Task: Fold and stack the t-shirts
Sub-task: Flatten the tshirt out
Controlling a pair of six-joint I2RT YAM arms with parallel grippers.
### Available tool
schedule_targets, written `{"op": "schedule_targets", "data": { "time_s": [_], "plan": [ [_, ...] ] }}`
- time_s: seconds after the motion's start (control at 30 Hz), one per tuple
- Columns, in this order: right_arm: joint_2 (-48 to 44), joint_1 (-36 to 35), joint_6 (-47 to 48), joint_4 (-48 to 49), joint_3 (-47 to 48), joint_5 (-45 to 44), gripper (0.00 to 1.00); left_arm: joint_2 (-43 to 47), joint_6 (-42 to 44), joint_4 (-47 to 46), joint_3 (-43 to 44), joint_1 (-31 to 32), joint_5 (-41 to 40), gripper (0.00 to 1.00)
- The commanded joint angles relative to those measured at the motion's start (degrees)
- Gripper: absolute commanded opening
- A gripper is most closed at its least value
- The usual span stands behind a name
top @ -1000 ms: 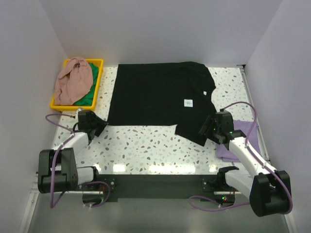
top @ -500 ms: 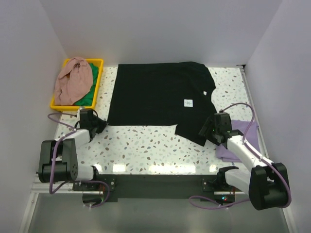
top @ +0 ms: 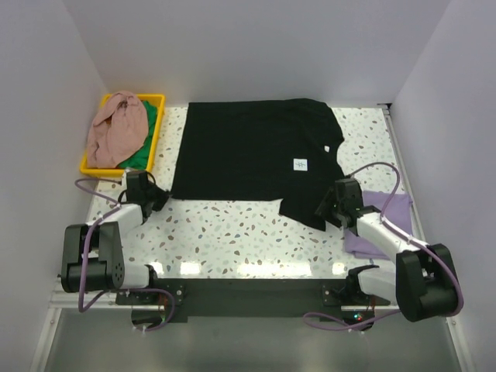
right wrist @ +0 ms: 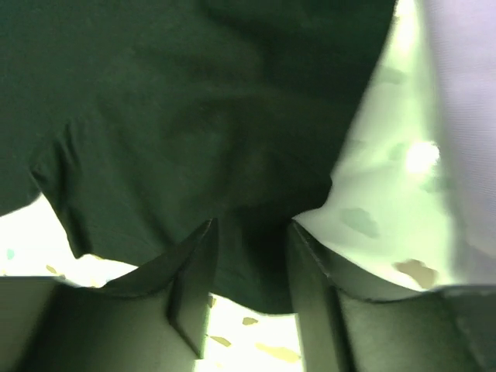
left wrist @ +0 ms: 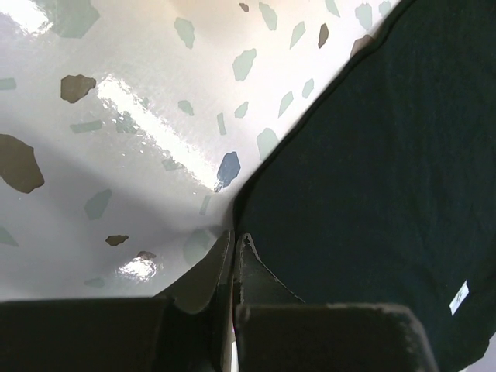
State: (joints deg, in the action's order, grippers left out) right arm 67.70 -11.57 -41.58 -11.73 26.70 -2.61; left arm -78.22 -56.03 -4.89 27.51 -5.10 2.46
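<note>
A black t-shirt (top: pixel 256 155) lies spread flat on the speckled table, a small white label on it. My left gripper (top: pixel 160 195) sits low at its near left corner. In the left wrist view that gripper (left wrist: pixel 235 236) is shut, with the corner of the black t-shirt (left wrist: pixel 372 155) meeting its fingertips. My right gripper (top: pixel 323 209) is at the shirt's near right sleeve. In the right wrist view its jaws (right wrist: pixel 252 229) stand apart with the black sleeve cloth (right wrist: pixel 194 101) between them.
A folded purple t-shirt (top: pixel 381 225) lies at the right edge, just to the right of my right gripper, and shows in the right wrist view (right wrist: pixel 465 116). A yellow bin (top: pixel 160 128) at the back left holds a pink garment (top: pixel 116 128) and a green one (top: pixel 143 153).
My left gripper has closed at the shirt's near left corner. My right gripper has slid left onto the sleeve and its jaws have narrowed.
</note>
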Motion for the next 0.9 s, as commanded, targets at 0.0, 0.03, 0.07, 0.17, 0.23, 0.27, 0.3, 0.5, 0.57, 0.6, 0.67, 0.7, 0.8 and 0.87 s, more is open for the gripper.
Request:
{"op": "schedule_targets", "data": {
  "time_s": [0.0, 0.03, 0.07, 0.17, 0.23, 0.27, 0.3, 0.5, 0.57, 0.6, 0.67, 0.7, 0.8, 0.87],
  "plan": [
    [4.45, -2.31, -1.75, 1.09, 0.46, -1.78, 0.42, 1.66, -0.13, 1.37, 2.73, 0.18, -2.02, 0.0],
    [5.15, -3.1, -1.92, 1.35, 0.72, -1.87, 0.38, 1.75, -0.13, 2.07, 2.99, 0.18, -2.19, 0.0],
    [6.12, -3.28, -2.27, 1.62, 0.72, -1.78, 0.33, 1.84, -0.13, 2.42, 3.08, 0.18, -2.28, 0.0],
    [5.52, -4.07, -2.19, 0.75, 1.07, -1.17, 0.12, 2.28, 0.22, 4.53, 3.87, 0.01, -2.37, 0.0],
    [3.33, -4.16, -1.75, -0.92, 1.6, -1.08, 0.02, 3.5, 0.74, 7.58, 4.48, 0.09, -4.39, 0.0],
    [2.01, -4.16, -1.23, -2.06, 2.04, -1.17, 0.0, 4.12, 0.83, 8.39, 4.57, 0.01, -5.61, 0.0],
    [-1.31, -4.16, -0.96, -4.86, 2.22, -1.17, 0.0, 4.82, 1.01, 9.1, 4.66, -0.08, -6.23, 0.0],
    [-14.25, -4.16, 0.54, -17.09, 4.85, 0.67, 0.0, 10.53, 1.63, 16.56, 5.45, -0.61, -12.47, 0.0],
    [-19.26, -4.16, 0.63, -19.46, 4.94, 2.34, 0.0, 12.99, 1.8, 19.29, 5.54, -0.87, -14.84, 0.0],
    [-21.19, -4.16, 0.63, -21.82, 4.86, 2.52, 0.0, 13.96, 1.89, 20.17, 5.54, -1.05, -15.63, 0.0],
    [-25.83, -4.16, 0.54, -25.34, 4.24, 5.15, 0.0, 16.68, 2.24, 22.89, 5.71, -1.14, -17.48, 0.0],
    [-27.34, -4.16, 0.36, -26.41, 4.07, 5.86, 0.0, 17.74, 2.42, 23.77, 5.98, -1.31, -18.1, 0.0],
    [-33.15, -4.16, 0.19, -30.63, 3.27, 8.5, 0.0, 22.13, 3.03, 27.11, 6.15, -1.4, -20.21, 0.0],
    [-36.22, -4.16, 0.36, -32.91, 3.1, 9.46, 0.0, 24.95, 3.56, 28.7, 6.33, -1.4, -21.17, 0.0]
  ]
}}
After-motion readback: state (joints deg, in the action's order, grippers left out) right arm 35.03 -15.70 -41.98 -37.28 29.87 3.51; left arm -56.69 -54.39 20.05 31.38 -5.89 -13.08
